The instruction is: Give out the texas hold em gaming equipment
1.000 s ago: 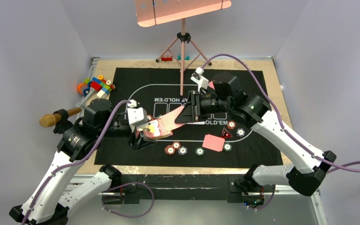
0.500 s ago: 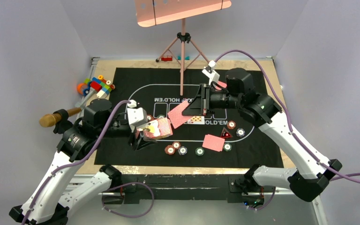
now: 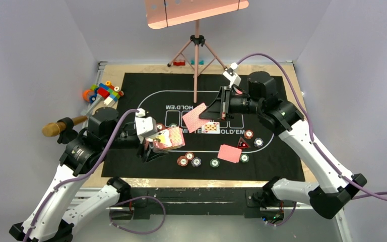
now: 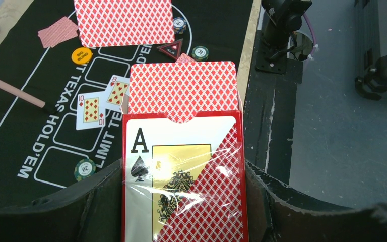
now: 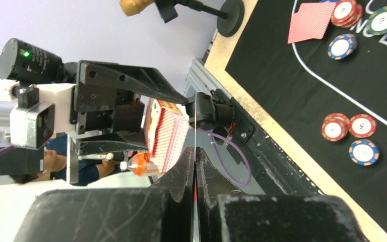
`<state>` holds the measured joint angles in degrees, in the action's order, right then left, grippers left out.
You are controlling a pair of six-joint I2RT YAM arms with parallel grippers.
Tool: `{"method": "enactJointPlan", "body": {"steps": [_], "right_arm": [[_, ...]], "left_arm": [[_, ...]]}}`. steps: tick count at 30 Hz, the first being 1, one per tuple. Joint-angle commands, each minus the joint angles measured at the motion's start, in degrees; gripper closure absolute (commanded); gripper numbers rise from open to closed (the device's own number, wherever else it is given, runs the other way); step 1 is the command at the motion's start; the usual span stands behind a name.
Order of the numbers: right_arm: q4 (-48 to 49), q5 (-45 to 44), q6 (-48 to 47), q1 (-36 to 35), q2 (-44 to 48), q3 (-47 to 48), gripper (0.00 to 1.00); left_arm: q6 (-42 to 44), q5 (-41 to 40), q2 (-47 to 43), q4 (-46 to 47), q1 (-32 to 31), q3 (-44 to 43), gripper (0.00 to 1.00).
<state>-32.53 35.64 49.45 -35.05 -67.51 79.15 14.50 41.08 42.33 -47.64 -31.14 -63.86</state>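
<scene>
DEALING IN PROGRESS: Over the black mat [image 3: 141,88], the right gripper [image 3: 212,111], jaws clenched on a single pink-red-backed playing card [image 3: 195,117], holds it above the printed betting boxes, just beside two face-up cards [image 3: 210,127]. The left gripper [image 3: 156,145], toward the near edge of the worktop [image 3: 112,70], grasps an opened card box [image 3: 169,137] with the deck [image 4: 184,91] poking from its mouth. Poker chips [image 3: 189,159], a face-down card [image 3: 230,153] and the dark triangle [image 3: 242,144] lie on the mat's near side.

The pinch appears to take only one margin of the card, so it could swivel or slip free and land askew, or on top of the face-up cards. The deck, loose in the open box, might slide further out if the left arm jolts. The tripod pole [image 3: 195,75] stands close to the right arm, and a wide swing could clip it.

Only the right wrist camera confirms the grip: the card shows edge-on as a thin line between closed jaws. Only the left wrist camera shows the box's ace-of-spades face, its cellophane wrap and a ten of diamonds [image 4: 90,111] among the face-up cards. The overhead view alone places both arms over the layout.
</scene>
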Motion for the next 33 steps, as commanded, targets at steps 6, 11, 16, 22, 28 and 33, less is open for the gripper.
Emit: {"method": "enactJointPlan", "body": {"steps": [6,11,16,22,28,33], "right_arm": [[-9.5,-21.8,-16.4,1.4,-11.8,5.2,1.00],[-13.1,-44.1,-20.7,1.4,-22.3,7.6,1.00],[-15.3,-63.2,-21.5,1.4,-28.6,11.0,1.00],[-18.5,-75.7,-23.1,0.6,-38.3,16.8,1.00],[-24.5,-88.5,-23.8,-4.7,-51.9,23.0,1.00],[-25.9,-89.1,-22.9,-7.1,-57.6,25.3,1.00]], "left_arm": [[-0.4,1.1,-1.0,3.0,0.3,0.1,1.00],[-0.2,1.0,-1.1,2.6,0.3,-0.5,1.00],[-0.4,1.1,-1.2,2.7,0.3,0.1,1.00],[-0.9,1.5,-1.2,3.1,0.3,0.2,1.00],[-1.0,1.4,-1.4,3.0,0.4,0.5,1.00],[-1.0,1.2,-1.4,2.6,0.3,0.4,1.00]]}}
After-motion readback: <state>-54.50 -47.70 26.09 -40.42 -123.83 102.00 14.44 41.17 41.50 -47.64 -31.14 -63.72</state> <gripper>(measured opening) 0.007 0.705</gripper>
